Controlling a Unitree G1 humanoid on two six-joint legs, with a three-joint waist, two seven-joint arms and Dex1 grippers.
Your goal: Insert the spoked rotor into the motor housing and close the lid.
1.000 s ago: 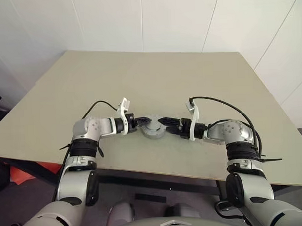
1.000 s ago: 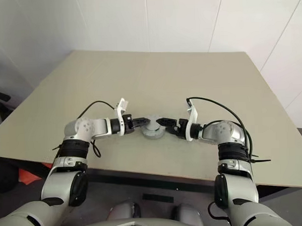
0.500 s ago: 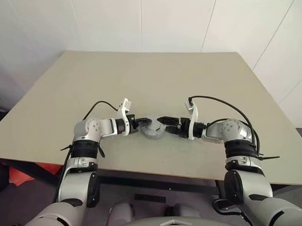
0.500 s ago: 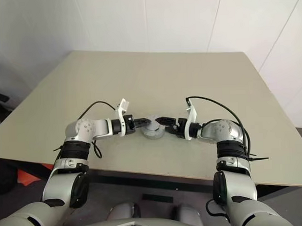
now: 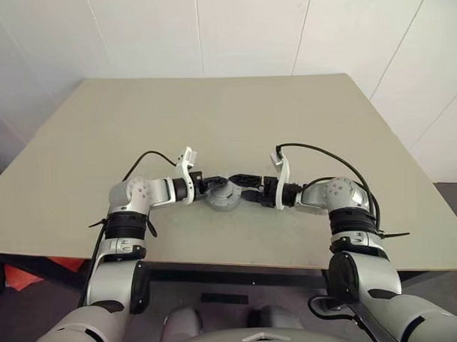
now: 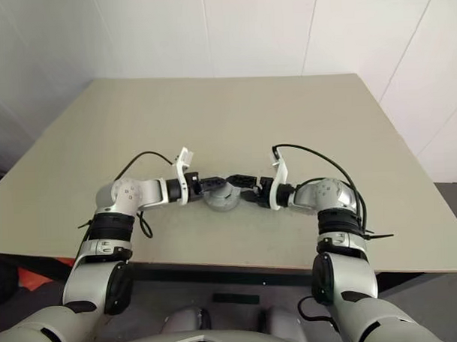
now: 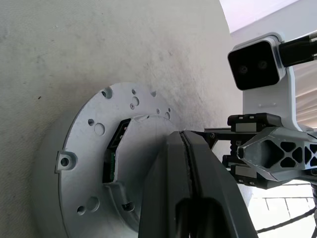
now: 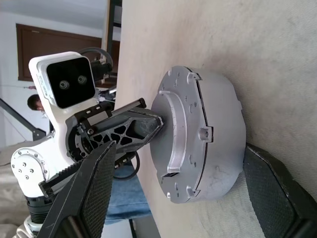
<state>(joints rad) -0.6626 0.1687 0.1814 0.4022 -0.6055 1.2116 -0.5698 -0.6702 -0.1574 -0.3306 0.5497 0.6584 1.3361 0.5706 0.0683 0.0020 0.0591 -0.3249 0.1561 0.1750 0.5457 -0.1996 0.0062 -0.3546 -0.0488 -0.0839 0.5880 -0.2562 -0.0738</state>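
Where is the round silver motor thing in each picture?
Left eye view: the motor housing sits on the table, between the two grippers.
Right eye view: in the same place, between the two grippers.
Left wrist view: behind the left gripper, whose fingers are shut.
Right wrist view: between the right gripper's spread fingers.
Shared landmark: the lid on top.

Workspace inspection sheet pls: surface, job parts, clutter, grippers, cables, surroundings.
Surface: beige table, bare apart from the assembly.
Job's things: motor housing flat on the table, lid seated on it; rotor nothing seen.
Clutter: nothing seen.
Grippers: left gripper shut, tips on the lid; right gripper open, fingers either side of the housing.
Cables: black cable looped over the right forearm, another at the left wrist.
Surroundings: white wall panels.
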